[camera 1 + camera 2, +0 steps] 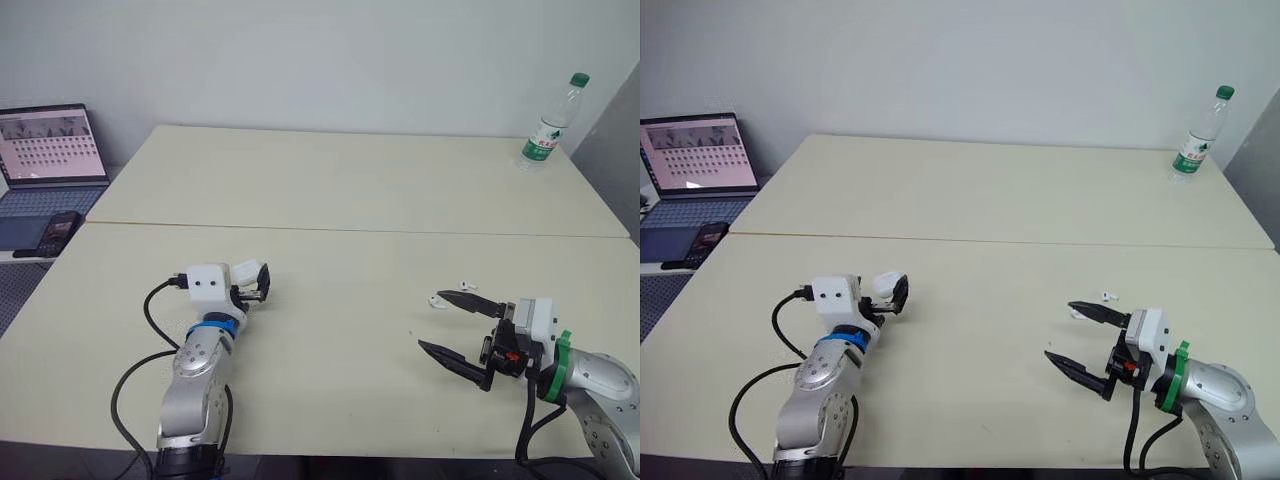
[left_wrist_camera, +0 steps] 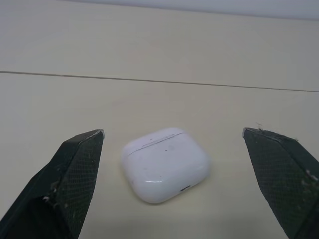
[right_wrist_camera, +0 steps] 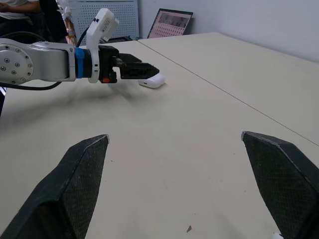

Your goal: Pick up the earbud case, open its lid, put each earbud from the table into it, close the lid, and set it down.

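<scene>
The white earbud case (image 2: pixel 165 164) lies flat on the table (image 1: pixel 330 330) with its lid closed, at the left. My left gripper (image 2: pixel 173 133) is open around it, one black finger on each side and neither touching it. In the eye views the case (image 1: pixel 247 272) sits just at that gripper's (image 1: pixel 258 283) fingertips. Two white earbuds (image 1: pixel 437 300) (image 1: pixel 465 285) lie on the table at the right. My right gripper (image 1: pixel 431 318) is open and holds nothing, its upper finger right beside the nearer earbud.
A seam (image 1: pixel 400 230) runs across the table's middle. A water bottle (image 1: pixel 550 125) stands at the far right corner. An open laptop (image 1: pixel 50 160) and a phone (image 1: pixel 60 228) sit off the table's left edge.
</scene>
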